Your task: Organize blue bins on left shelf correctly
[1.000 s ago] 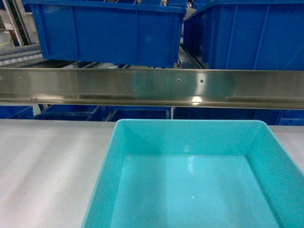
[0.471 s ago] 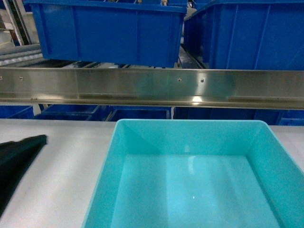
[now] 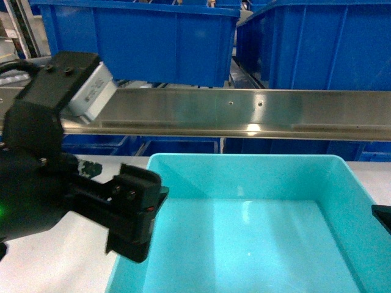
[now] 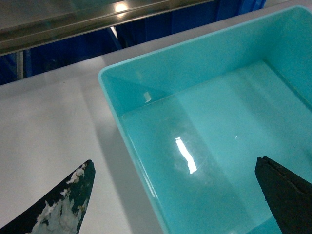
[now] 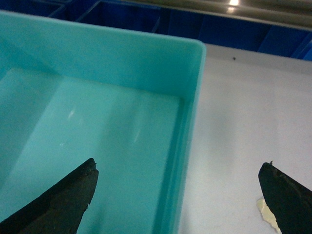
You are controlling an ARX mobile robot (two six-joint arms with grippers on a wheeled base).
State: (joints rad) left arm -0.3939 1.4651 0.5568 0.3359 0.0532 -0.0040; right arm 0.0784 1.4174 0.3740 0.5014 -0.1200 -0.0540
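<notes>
A light turquoise blue bin [image 3: 244,177] sits empty on the pale table, in front of the left shelf's steel rail [image 3: 275,113]. My left gripper [image 4: 174,165] is open and straddles the bin's [image 4: 219,122] left wall, one finger over the table and the other over the inside. In the head view it is the black block [image 3: 131,210] at the bin's left rim. My right gripper [image 5: 179,165] is open and straddles the right wall of the bin [image 5: 97,97] in the same way. Only its black tip [image 3: 382,217] shows in the head view.
Two dark blue crates [image 3: 140,39] [image 3: 317,43] stand on the roller tier above the rail. More dark blue crates [image 3: 177,145] sit on the tier below it. The table [image 5: 243,97] extends on both sides of the bin. A pale chip [image 5: 267,212] lies on it by the right finger.
My left arm has swung in from the left up to the bin's left wall. The right gripper's tip has appeared at the right edge. The bin has not moved.
</notes>
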